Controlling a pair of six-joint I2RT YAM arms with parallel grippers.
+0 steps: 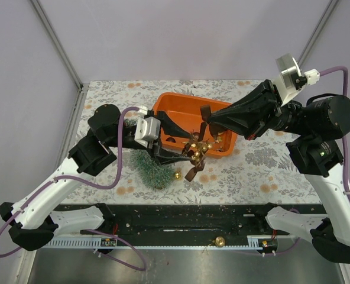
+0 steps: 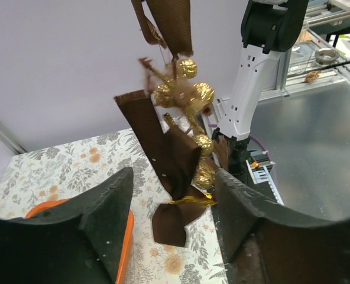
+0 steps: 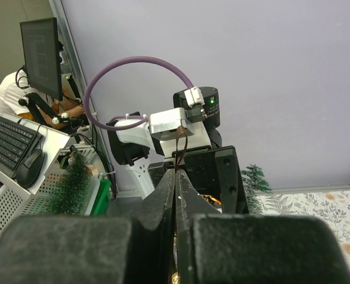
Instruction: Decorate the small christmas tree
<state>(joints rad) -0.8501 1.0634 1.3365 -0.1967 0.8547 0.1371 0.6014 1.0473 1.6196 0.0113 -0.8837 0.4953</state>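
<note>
We can't see the whole small christmas tree [image 1: 146, 170], the frosted blue-green bristly cone. It's on the floral-print table cover [image 1: 263, 171], right under the left claw [image 1: 178, 155] and on its wrist side. The claw and its silver camera block hide the far side. Only a bushy lump shows, so we honestly can't tell which end is the tip or which way its long axis runs. Neither wrist view shows it clearly.

Just past the left claw's tips hangs a brown ribbon garland with gold baubles [image 1: 196, 152]. In the left wrist view the left claw [image 2: 172, 204] is spread wide, one dark finger [image 2: 104, 207] on each side, and the garland [image 2: 181, 154] dangles in the gap with its top cut off by the frame. The bow's gold wire seems to touch one finger, but it's hard to be sure.

The right claw [image 1: 206, 118] is pressed together on the garland's upper ribbon. From its own camera, the right claw [image 3: 175, 195] shows only a thin brown strand coming out of the closed seam.

The orange plastic tray [image 1: 163, 106] sits below both claws. A loose gold bauble [image 1: 177, 176] rests beside the tree.
</note>
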